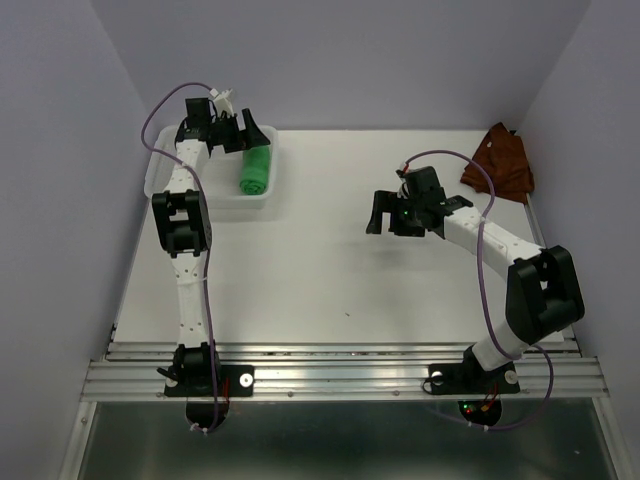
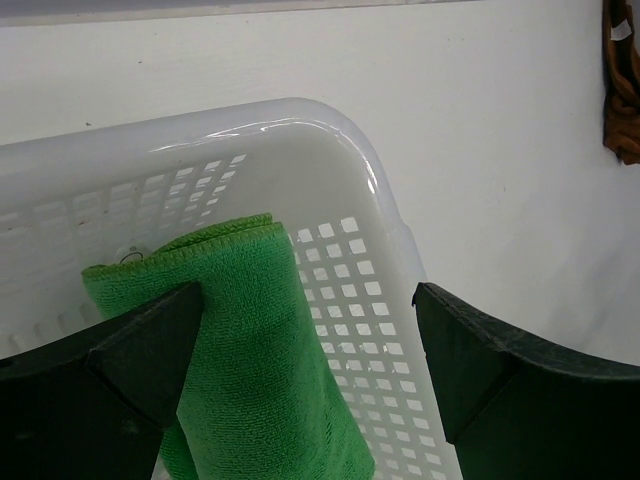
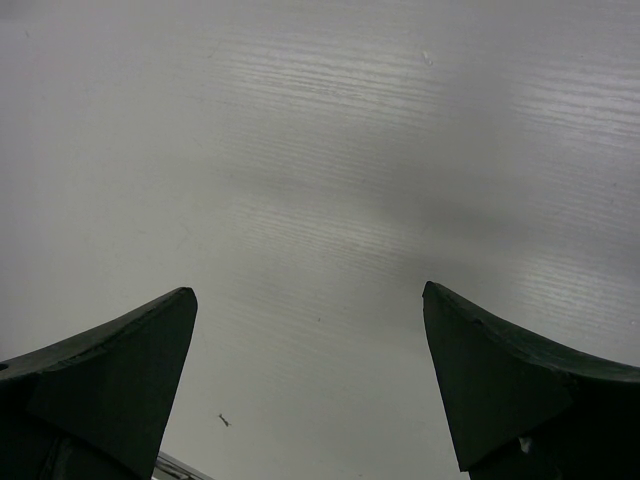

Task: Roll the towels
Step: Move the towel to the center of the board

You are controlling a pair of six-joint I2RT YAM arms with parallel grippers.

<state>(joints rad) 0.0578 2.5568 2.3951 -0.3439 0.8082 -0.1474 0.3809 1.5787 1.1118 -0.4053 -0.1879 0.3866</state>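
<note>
The green towel (image 1: 256, 170) lies rolled inside the white perforated basket (image 1: 160, 172) at the back left. In the left wrist view the green roll (image 2: 250, 340) lies under the left finger's side, inside the basket (image 2: 380, 270). My left gripper (image 1: 250, 132) is open just above the basket's far end and holds nothing. The rust reddish-brown towel (image 1: 500, 163) lies crumpled at the back right corner; its edge shows in the left wrist view (image 2: 624, 90). My right gripper (image 1: 385, 214) is open and empty over the bare table (image 3: 330, 180), left of the brown towel.
Grey walls close in the table on the left, back and right. The arm bases sit on a metal rail (image 1: 340, 375) at the near edge. The white table (image 1: 330, 270) lies between the two arms.
</note>
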